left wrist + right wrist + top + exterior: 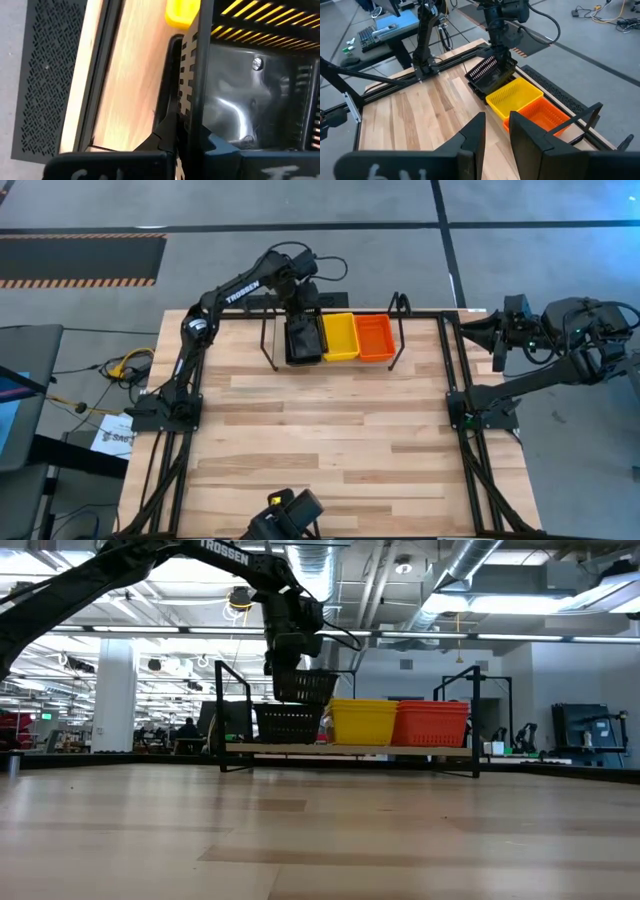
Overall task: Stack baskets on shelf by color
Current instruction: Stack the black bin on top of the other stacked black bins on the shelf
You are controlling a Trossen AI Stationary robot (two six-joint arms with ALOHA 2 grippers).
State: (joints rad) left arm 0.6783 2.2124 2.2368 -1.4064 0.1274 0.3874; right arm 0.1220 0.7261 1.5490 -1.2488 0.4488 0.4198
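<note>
On a pale wooden table [330, 440], the left gripper [285, 668] hangs above the left end of a black wire shelf [272, 340], its fingers clamped tight on the wall of a black basket [305, 687]. The basket is tilted and raised clear of the black stack [290, 723] directly beneath it. Seen from overhead, the shelf sits at the twelve o'clock edge of the table, and the held basket is at the nine o'clock end of the row. The left wrist view shows the slotted wall [187, 70] pinched between the two dark fingers, with the glossy basket floor beside it.

Next along the shelf, toward three o'clock, stands a yellow stack [339, 336], touching the black one. A red stack [375, 337] follows, touching the yellow and ending the row beside the shelf's far upright loop [477, 690].

The right gripper [496, 131] waits well apart from the shelf, off the table's edge at about two o'clock in the overhead view. Its fingers stand partly open with nothing between them. The right wrist view looks across the boards at the three coloured stacks.

The rest of the tabletop, from the shelf down to six o'clock, shows bare planks.
</note>
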